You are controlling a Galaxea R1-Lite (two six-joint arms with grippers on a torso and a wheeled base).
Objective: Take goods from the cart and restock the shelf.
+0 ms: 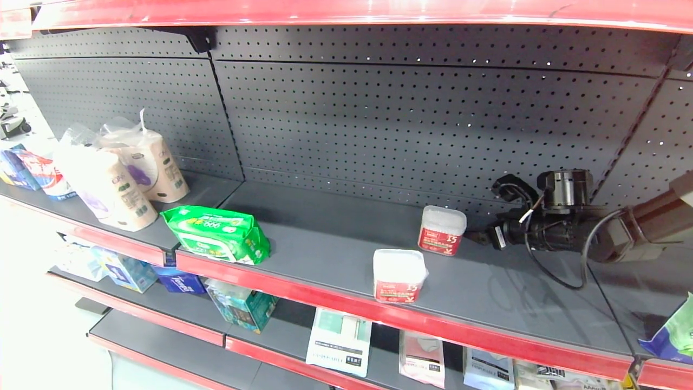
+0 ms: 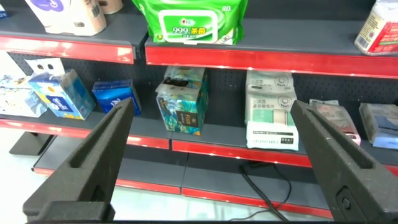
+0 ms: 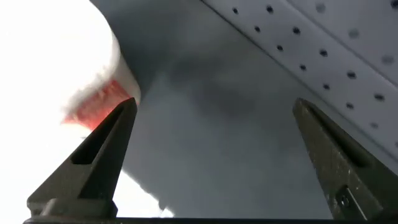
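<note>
Rear tub: in the right wrist view it is hard to make out, a white shape with a red label, cut off by the frame edge. It sits just beside one finger of the right gripper; can't tell if they touch. Fingers spread wide, nothing held.

In head view that arm is at the right of frame, low over the grey shelf. Its fingers are dark on dark there and hard to pick out.

Front tub stands by the red lip, centre frame. Both tubs upright and lidded; contents white, can't tell what.

Green wipes pack is left of centre, wrapped paper rolls further left. Blue-green pack is cut off at the right edge.

Left gripper: fingers wide, empty, facing the shelf front and a teal box below.
</note>
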